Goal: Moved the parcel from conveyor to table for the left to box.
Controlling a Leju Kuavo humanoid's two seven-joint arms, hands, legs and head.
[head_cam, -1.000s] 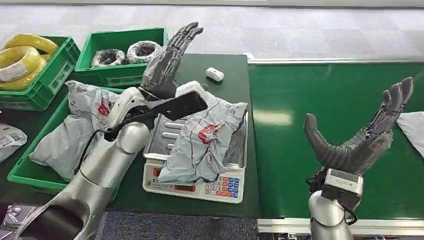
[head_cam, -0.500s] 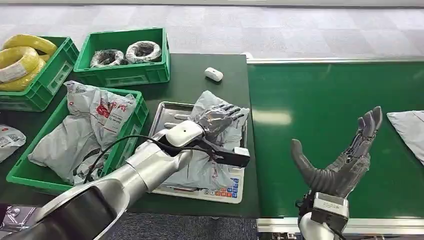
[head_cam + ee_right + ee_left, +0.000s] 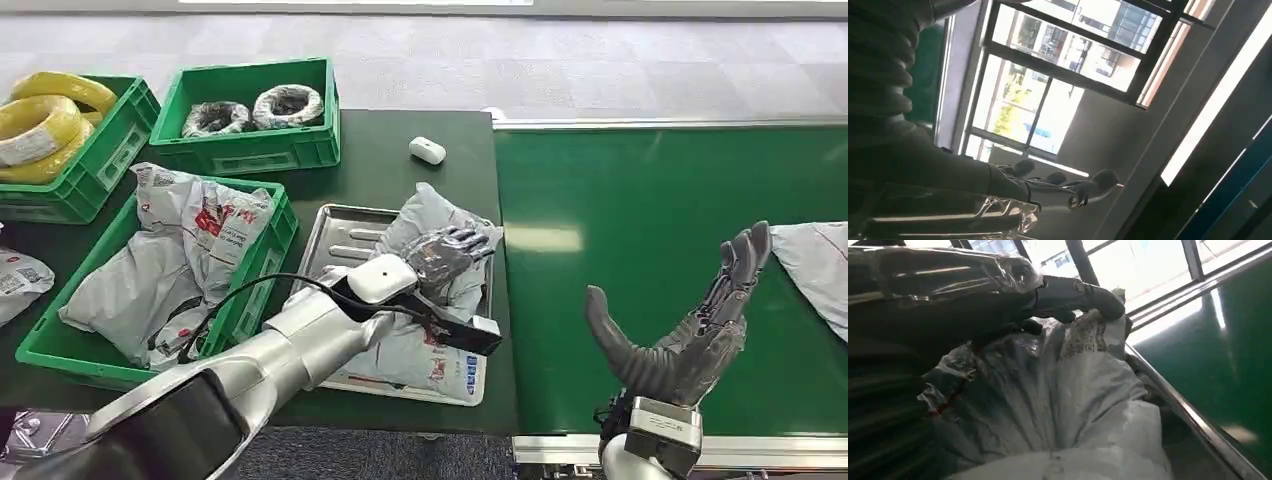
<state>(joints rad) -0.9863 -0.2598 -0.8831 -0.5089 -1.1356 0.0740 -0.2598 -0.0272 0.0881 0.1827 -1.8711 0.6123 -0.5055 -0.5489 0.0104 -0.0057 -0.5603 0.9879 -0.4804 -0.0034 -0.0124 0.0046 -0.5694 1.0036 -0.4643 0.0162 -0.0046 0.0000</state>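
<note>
The grey parcel (image 3: 420, 290) was seen on the scale (image 3: 345, 238), in the middle of the frame. The left hand (image 3: 445, 252) had been lowered onto it, fingers clamped on the wrap. The right hand (image 3: 690, 325) was held open, lower right. Boxing looked ready to be started.

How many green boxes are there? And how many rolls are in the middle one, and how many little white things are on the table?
Green boxes: 3
Wrapped rolls in the middle box: 2
Small white gadget: 1
Total: 6
</note>
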